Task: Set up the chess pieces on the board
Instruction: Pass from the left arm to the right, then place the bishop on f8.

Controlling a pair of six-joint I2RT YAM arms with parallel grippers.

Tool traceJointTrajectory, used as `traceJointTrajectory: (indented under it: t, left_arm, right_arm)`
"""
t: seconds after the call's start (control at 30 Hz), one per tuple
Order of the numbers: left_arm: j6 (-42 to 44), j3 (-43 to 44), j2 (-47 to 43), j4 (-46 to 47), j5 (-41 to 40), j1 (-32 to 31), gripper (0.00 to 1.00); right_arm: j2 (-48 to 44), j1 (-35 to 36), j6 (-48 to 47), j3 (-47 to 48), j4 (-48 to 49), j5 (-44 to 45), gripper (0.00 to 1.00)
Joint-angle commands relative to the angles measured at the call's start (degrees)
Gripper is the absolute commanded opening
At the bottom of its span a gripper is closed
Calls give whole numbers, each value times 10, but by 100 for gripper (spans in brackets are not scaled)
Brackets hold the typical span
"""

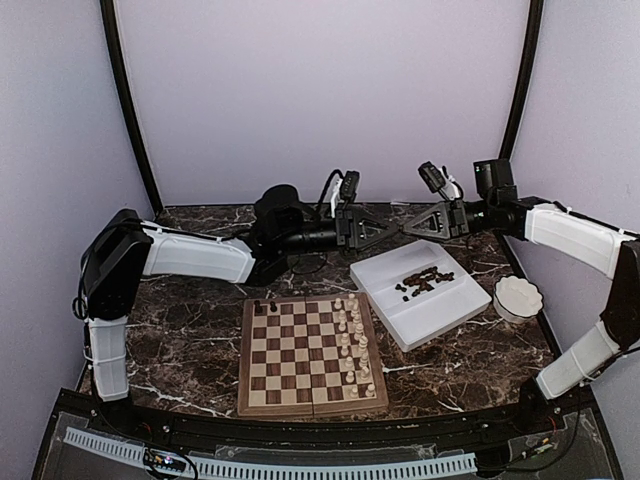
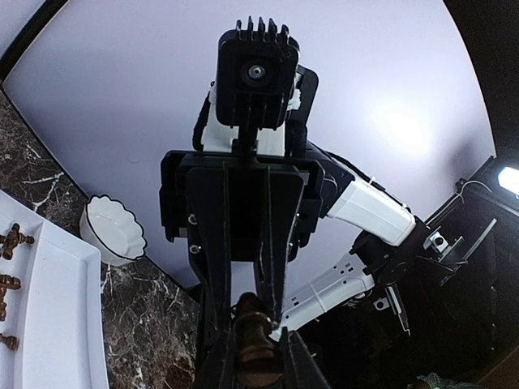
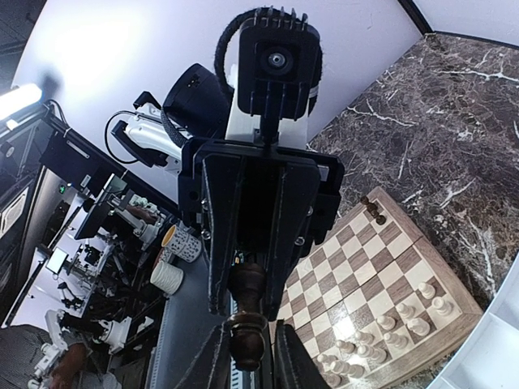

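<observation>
Above the counter point(image 1: 200, 330), at 1 o'clock from the board point(image 1: 290, 365), both arms meet tip to tip. By the look of it, this is a handover in the air.

Progress:
- Early for the dark side.
- Cream pieces point(image 1: 352, 345) stand in two files along the board's 3 o'clock edge. That side looks complete or close to it; I cannot count them for certain.
- Only two dark pieces point(image 1: 260, 306) are on the board, side by side at its 11 o'clock corner.
- The bulk lies in a loose heap in the far half of the tray point(image 1: 440, 315), at 2 o'clock from the board.
- Bowl point(image 1: 518, 298) sits at 3 o'clock from the tray; contents not visible.
- Judgement: nearly all the dark set has yet to go to the 9 o'clock files.

Pincers:
- Left pincer point(image 1: 388, 228) and right pincer point(image 1: 410, 227) point nose to nose, tips almost touching.
- Both wrist views show one held piece point(image 2: 255, 344), dark brown, lying along the line between them.
- The left pincer's fingers point(image 2: 217, 365) sit close together, against the piece's sides.
- The right pincer's fingers point(image 3: 288, 361) are equally narrow, with the same piece between them.
- Both appear clamped on it. Which one bears the load cannot be told.
- The piece hangs off the counter, apart from board and tray.
</observation>
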Motion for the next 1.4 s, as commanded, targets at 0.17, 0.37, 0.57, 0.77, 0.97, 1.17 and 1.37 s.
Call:
traceJointTrajectory:
  t: [0.17, 0.37, 0.57, 0.77, 0.97, 1.17, 1.37]
  left_arm:
    - [3, 28, 0, 5, -4, -9, 14]
    - [21, 25, -6, -31, -18, -10, 31]
    - [169, -5, -102, -203, -94, -10, 53]
    - [323, -95, -240, -344, -212, 5, 64]
    - [353, -193, -381, -475, -322, 99, 66]
    - [376, -256, -507, -574, -491, 163, 69]
    - [333, -312, -603, -611, -652, 178, 76]
  right_arm:
    - [-4, 6, 6, -6, 28, -11, 10]
    - [-5, 4, -59, 23, -44, 15, 1]
    - [7, 1, -198, 118, -190, 94, 0]
    - [45, 18, -320, 234, -298, 265, 0]
    - [81, 140, -394, 304, -332, 503, 0]
    - [154, 268, -447, 354, -355, 638, 0]
    - [267, 363, -465, 440, -378, 697, 0]
